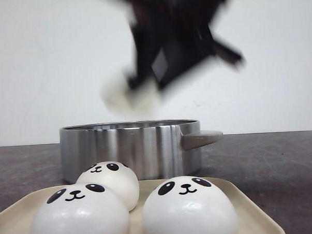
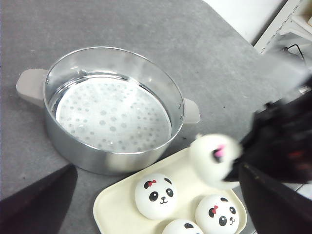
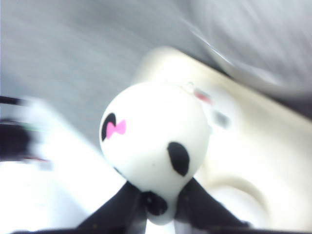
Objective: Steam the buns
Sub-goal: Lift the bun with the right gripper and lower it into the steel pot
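Buns: four in all. Three sit on the cream tray (image 2: 114, 207) at the near edge of the desk (image 2: 146, 29): front-left one (image 1: 80, 216), front-right one (image 1: 188, 211), and a third (image 1: 109, 182) behind them, nearest the pot. Fourth bun (image 3: 156, 146) is in the air, clamped between the fingers of the right pincer (image 3: 157, 202); the right wrist view shows the dark fingers pressed to its underside. Motion blur is heavy in the front view of it.

Steamer pot (image 2: 112, 109), steel with pale handles, stands just behind the tray. Perforated insert bare, no bun in it yet.

Left pincer: only dark finger shapes at the frame edges of its own wrist view, nothing between them. Reads as apart, hanging above the pot and tray.

Step in hand, by my reading: carrying the first bun from tray to pot. In the front view the lifted bun (image 1: 126, 95) is above the pot rim, about midway across its width.

Next move calls for centring over the insert, lowering inside the wall, then opening. Place it off to one side, so room is left for the other three.
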